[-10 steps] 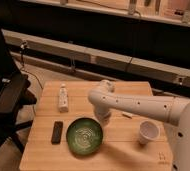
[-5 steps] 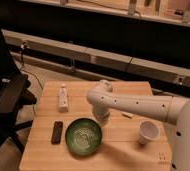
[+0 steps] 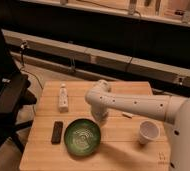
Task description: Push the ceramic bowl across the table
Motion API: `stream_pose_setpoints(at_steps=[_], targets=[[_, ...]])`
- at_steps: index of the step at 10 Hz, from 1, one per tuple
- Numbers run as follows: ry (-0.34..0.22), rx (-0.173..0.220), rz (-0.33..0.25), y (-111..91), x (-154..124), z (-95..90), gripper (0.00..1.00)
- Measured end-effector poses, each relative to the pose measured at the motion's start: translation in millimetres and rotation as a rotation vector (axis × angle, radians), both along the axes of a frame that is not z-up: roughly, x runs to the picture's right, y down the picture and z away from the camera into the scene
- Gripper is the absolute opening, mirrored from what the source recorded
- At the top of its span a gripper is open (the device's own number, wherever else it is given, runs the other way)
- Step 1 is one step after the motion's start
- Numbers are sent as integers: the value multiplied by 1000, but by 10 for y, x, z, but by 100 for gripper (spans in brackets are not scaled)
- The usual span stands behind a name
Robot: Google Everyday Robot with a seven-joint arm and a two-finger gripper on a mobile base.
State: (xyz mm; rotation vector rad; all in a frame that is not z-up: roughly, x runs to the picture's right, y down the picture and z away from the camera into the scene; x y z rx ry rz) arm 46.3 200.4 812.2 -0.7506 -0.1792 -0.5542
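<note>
The ceramic bowl point(image 3: 82, 136), dark green with pale swirl lines inside, sits on the light wooden table point(image 3: 123, 155), near the front and left of centre. My white arm reaches in from the right and bends down. The gripper point(image 3: 99, 117) points down at the tabletop right behind the bowl's far right rim, at or very close to it.
A white bottle point(image 3: 63, 97) lies at the table's back left. A small black oblong object point(image 3: 57, 132) lies just left of the bowl. A white paper cup point(image 3: 148, 132) stands at the right, with a thin pale stick point(image 3: 127, 115) near it. A dark chair point(image 3: 8, 100) stands left of the table.
My arm has edged slightly to the left, staying behind the bowl. The bowl has shifted left only a trace, if at all.
</note>
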Motion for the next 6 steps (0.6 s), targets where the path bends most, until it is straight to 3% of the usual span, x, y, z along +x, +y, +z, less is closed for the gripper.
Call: stream_pose_setpoints(at_steps=[6], targets=[[-19,-1,-16,4,-68,-3,0]])
